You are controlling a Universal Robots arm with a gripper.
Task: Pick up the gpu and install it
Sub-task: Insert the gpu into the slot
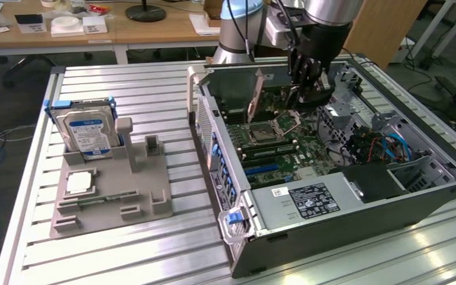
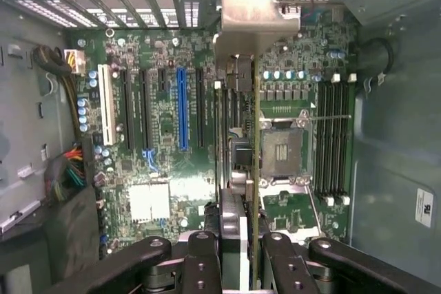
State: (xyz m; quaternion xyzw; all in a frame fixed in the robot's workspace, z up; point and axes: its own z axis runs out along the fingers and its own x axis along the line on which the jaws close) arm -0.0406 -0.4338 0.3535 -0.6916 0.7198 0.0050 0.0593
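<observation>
My gripper [image 1: 306, 89] hangs inside the open computer case [image 1: 370, 208], shut on the gpu [image 1: 312, 97]. In the wrist view the gpu [image 2: 238, 149] stands on edge between my fingers [image 2: 200, 253]. It runs away from the gripper [image 2: 238, 246] to its silver end bracket [image 2: 251, 12] near the case's rear slots. It hovers above the green motherboard [image 2: 165, 170], between the blue expansion slot [image 2: 182, 108] and the processor socket [image 2: 282, 149]. I cannot tell whether its lower edge touches a slot.
A grey fixture [image 1: 133, 196] on the slatted table at the exterior view's left holds a hard drive [image 1: 85, 133] with a blue-white label. The power supply [image 1: 307, 199] and cables [image 1: 386, 148] crowd the near end of the case. Desks stand behind.
</observation>
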